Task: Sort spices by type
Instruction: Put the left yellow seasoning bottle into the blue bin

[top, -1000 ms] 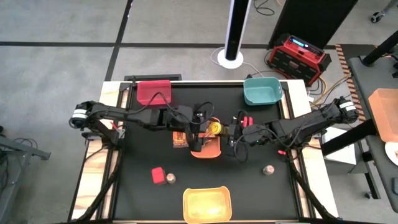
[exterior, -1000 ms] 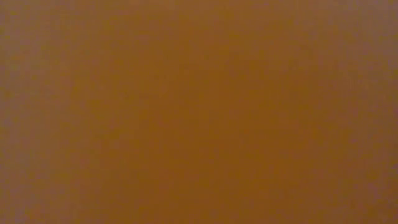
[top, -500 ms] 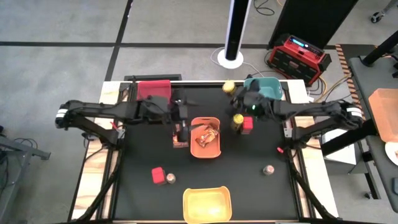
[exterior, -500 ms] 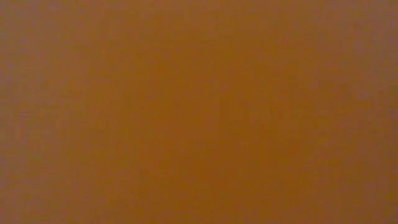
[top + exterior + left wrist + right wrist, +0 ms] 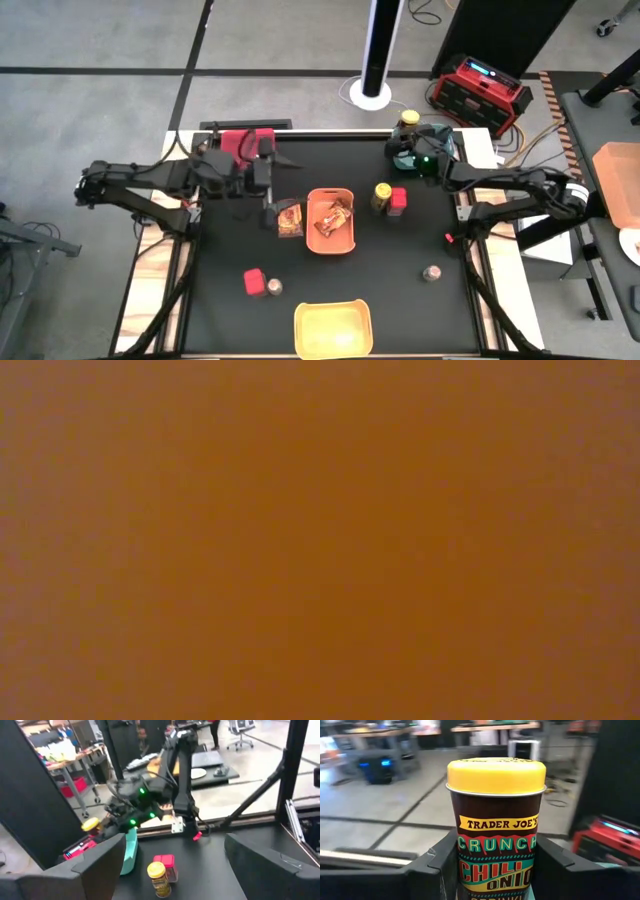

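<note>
1. The low view is a flat orange-brown blur; nothing in it can be told.
2. The yellow-lidded jar (image 5: 495, 825) runs off the lower edge of the right wrist view, its label cut short.
3. The teal bin (image 5: 437, 140) lies mostly hidden under the right gripper (image 5: 408, 133).
4. The print on the packet (image 5: 289, 219) is too small to read.

Held jar (image 5: 496, 825): yellow lid, dark body, teal, red and yellow lettering. Cube box (image 5: 254, 281): red. Centre bin (image 5: 330, 237): orange
</note>
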You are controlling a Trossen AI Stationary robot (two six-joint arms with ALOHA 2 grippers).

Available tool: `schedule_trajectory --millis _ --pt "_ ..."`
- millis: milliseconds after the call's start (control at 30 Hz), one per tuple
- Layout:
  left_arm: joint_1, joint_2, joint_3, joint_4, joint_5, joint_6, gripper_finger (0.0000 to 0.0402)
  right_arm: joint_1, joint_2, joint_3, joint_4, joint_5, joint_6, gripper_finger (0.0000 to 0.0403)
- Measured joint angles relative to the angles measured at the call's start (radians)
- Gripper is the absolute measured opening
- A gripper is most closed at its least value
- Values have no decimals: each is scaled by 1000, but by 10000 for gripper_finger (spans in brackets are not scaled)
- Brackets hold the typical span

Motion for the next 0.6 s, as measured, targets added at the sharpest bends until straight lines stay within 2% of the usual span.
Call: schedule_trajectory --millis 200,400,600 --pt "0 -37 0 -28 -77 -2 323 1 0 -32 -33 129 86 170" --pt "0 -41 0 -61 -87 -3 323 1 0 -69 -38 209 105 170" --pt "0 -24 0 -67 -87 -3 323 1 0 -122 -28 218 127 170"
